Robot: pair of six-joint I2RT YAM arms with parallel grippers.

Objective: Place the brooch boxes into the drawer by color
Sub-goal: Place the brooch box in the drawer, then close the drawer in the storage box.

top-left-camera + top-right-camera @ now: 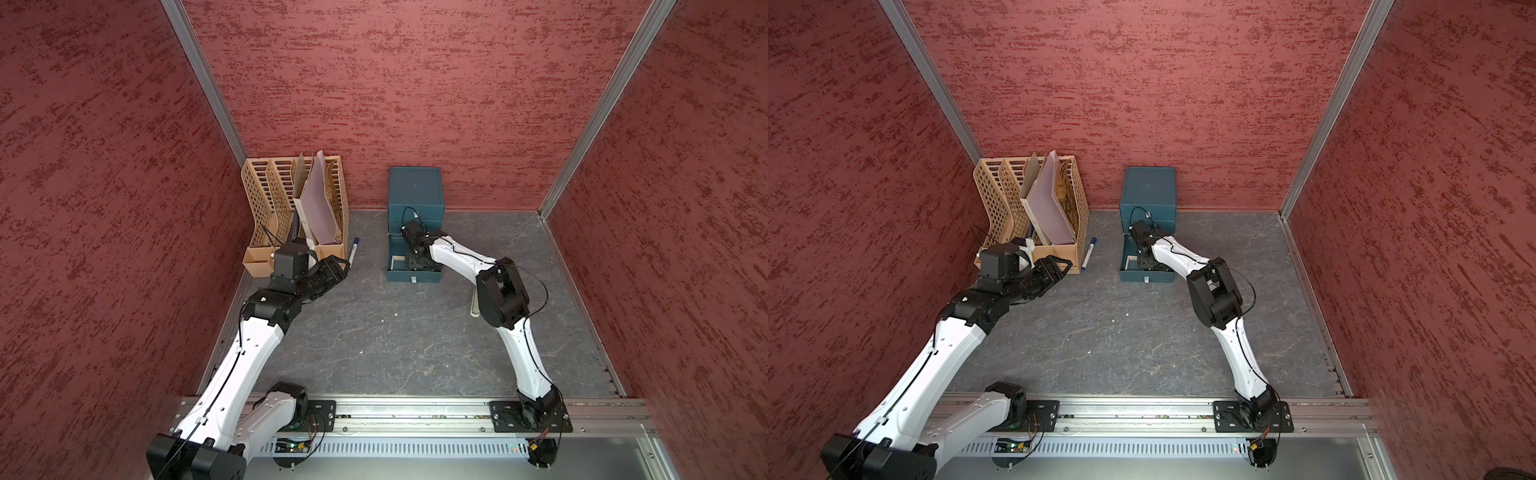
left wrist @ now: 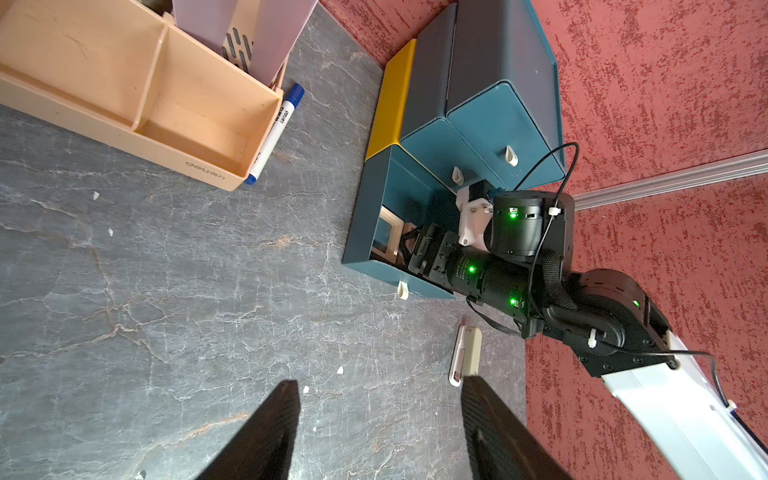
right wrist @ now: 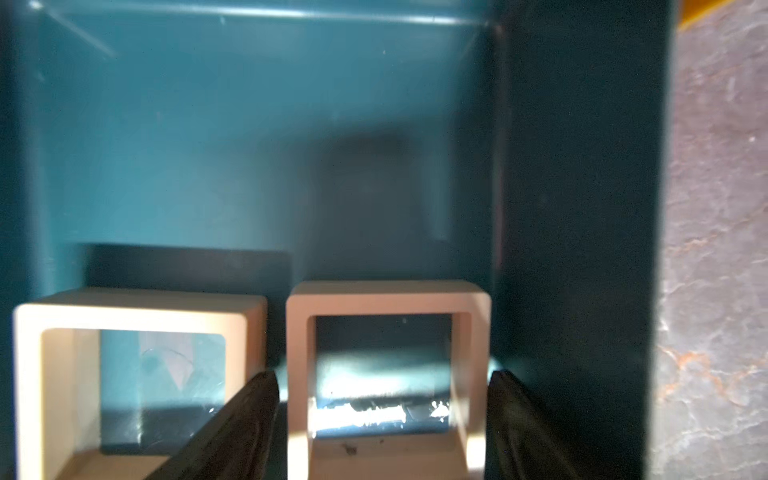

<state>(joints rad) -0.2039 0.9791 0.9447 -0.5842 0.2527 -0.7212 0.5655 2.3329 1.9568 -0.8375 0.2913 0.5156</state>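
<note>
Small dark-teal plastic chest (image 1: 415,187), bottom drawer (image 1: 411,277) pulled out. Right gripper (image 3: 382,374) inside it, fingers spread just clear of a pinkish-beige square windowed brooch box (image 3: 386,297); its twin (image 3: 137,307) sits beside. Release step, seemingly; next, lift straight out, then push drawer shut. Left gripper (image 2: 380,380) wide, empty

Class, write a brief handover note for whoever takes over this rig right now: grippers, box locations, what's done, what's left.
Left gripper: open, empty, above the table.
Right gripper: open, inside the pulled-out bottom drawer, jaws either side of one pinkish-beige box, not gripping.
Second pinkish-beige box lies beside it.
Upper two drawers shut; no other boxes in view.
Done: beige pair placed.
Left: withdraw right gripper, probably push drawer shut.
</note>
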